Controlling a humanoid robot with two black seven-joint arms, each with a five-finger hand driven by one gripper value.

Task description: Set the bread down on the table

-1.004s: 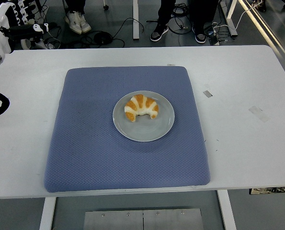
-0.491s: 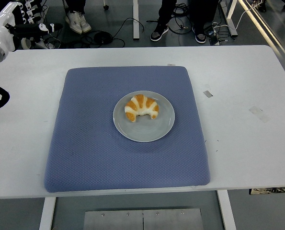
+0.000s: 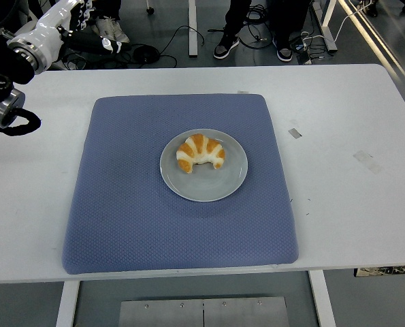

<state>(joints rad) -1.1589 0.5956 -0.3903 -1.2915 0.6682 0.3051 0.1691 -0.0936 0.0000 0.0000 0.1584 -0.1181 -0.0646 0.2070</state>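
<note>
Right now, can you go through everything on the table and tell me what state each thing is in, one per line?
bread: lying on the plate, not grasped, not yet on the table
plate: upright on the blue mat, holding the bread
blue mat: spread flat on the table
left hand: raised above the table's far left corner, holding nothing; finger pose unclear
right hand: not in view

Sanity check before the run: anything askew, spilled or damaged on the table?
Nothing stands out. The bread sits whole on the grey plate, centred on the blue mat, which lies flat and square. No spills. Only some bits of tape on the white table, right of the mat. The left hand is at the far left corner.
</note>
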